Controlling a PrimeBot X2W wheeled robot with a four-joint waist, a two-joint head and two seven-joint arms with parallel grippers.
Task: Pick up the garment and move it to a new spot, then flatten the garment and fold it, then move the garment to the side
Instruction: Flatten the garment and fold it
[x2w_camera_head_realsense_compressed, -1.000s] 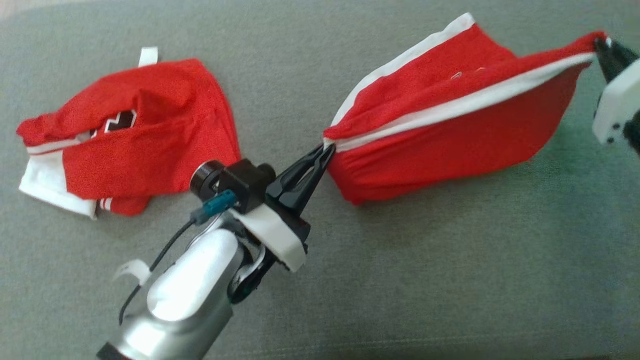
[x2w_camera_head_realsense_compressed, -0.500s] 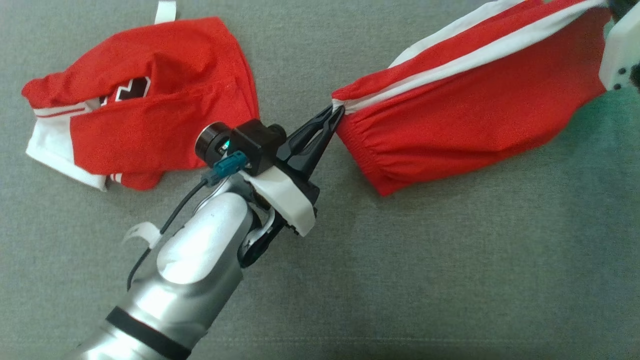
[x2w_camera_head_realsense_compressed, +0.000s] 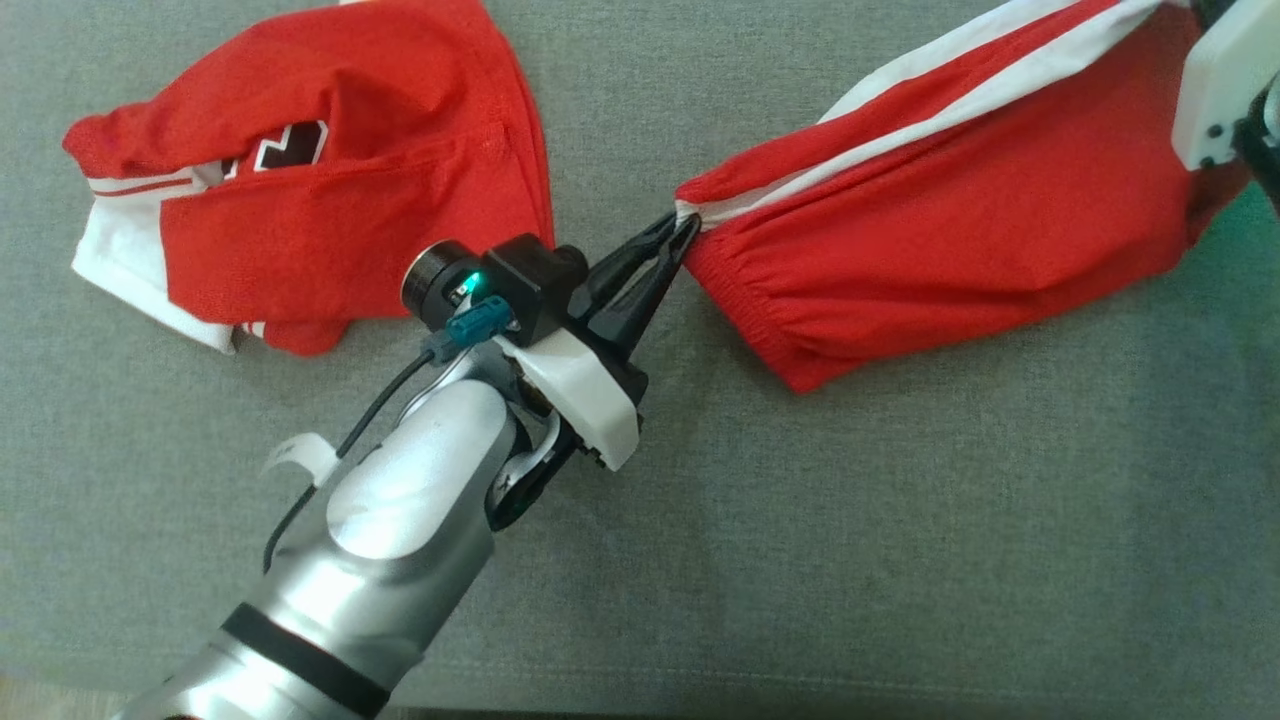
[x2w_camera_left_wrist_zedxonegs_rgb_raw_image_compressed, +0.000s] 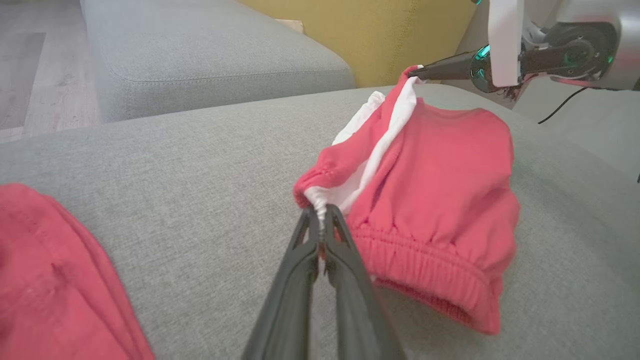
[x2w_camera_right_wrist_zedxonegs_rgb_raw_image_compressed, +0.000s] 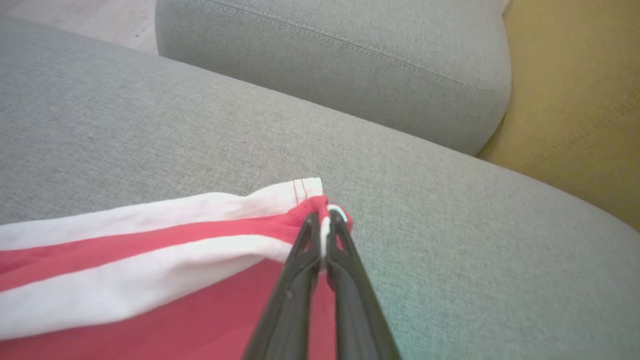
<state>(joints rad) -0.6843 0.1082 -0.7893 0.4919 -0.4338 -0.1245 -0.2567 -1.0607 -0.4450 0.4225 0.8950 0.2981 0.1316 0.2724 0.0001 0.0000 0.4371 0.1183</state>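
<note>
The garment (x2w_camera_head_realsense_compressed: 960, 190) is red with white stripes and an elastic waistband, and it lies slack between my two grippers on the grey sofa cushion. My left gripper (x2w_camera_head_realsense_compressed: 683, 222) is shut on the waistband corner at the white stripe, which the left wrist view shows at the left gripper (x2w_camera_left_wrist_zedxonegs_rgb_raw_image_compressed: 320, 220). My right gripper (x2w_camera_right_wrist_zedxonegs_rgb_raw_image_compressed: 324, 220) is shut on the far corner of the garment (x2w_camera_right_wrist_zedxonegs_rgb_raw_image_compressed: 150, 280). The left wrist view shows the right gripper (x2w_camera_left_wrist_zedxonegs_rgb_raw_image_compressed: 414, 75) holding that corner raised. Its white housing (x2w_camera_head_realsense_compressed: 1215, 90) sits at the head view's top right.
A second red and white garment (x2w_camera_head_realsense_compressed: 300, 180) lies crumpled on the cushion to the left of my left arm. The grey sofa cushion (x2w_camera_head_realsense_compressed: 850, 520) spreads out below. A second grey cushion (x2w_camera_right_wrist_zedxonegs_rgb_raw_image_compressed: 350, 60) and a yellow cushion (x2w_camera_right_wrist_zedxonegs_rgb_raw_image_compressed: 575, 100) lie beyond.
The head view has shifted, so everything sits higher and further right in it. Both grippers stay shut on the garment, which now lies lower and slacker between them.
</note>
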